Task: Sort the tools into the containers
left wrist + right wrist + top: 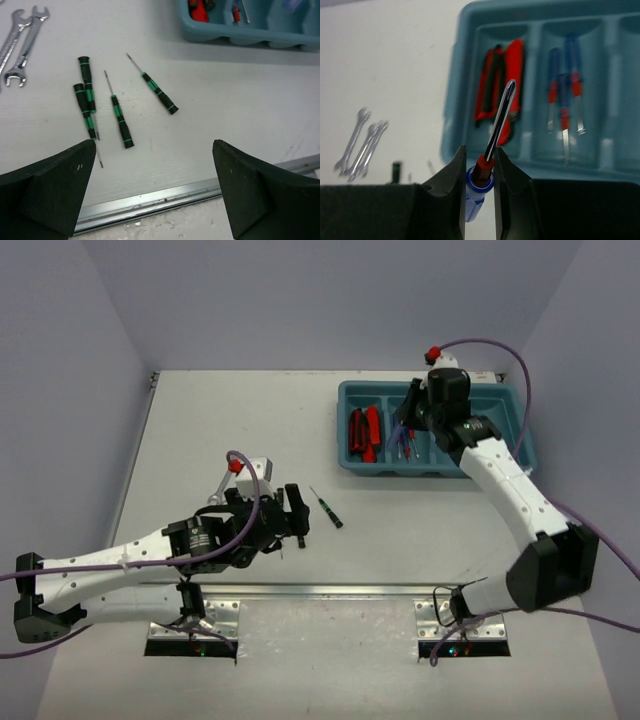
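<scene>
The right tool [479, 156] is squeezing a blue-handled screwdriver [482, 169]. Its two fingers are pinching the red ring just above the blue handle. The thin metal tip is sticking up and pointing toward the teal tray [454, 100]. In the top view, the right tool [410, 420] is hanging over the middle of the tray [522, 430], which is sitting at the far right of the desk [230, 420].

The tray is split into long boxes, side by side. The red-and-black cutters [502, 90] are lying in the box on the left end. Three more blue screwdrivers [565, 95] are lying in the box next to it.

The left tool [154, 150] is standing wide open and is holding nothing. It is hanging well above the desk, back from the near edge. Four black screwdrivers with green marks [121, 120] are lying on the desk in front of it. Two of them are lying close together on the left, one is lying in the middle, and one is lying a bit apart on the right, nearer the tray. None of them is touching the left tool.

The silver wrenches [22, 45] are lying side by side on the desk, farther away and to the left. The tray's near corner is showing at the top right of the left wrist view.
</scene>
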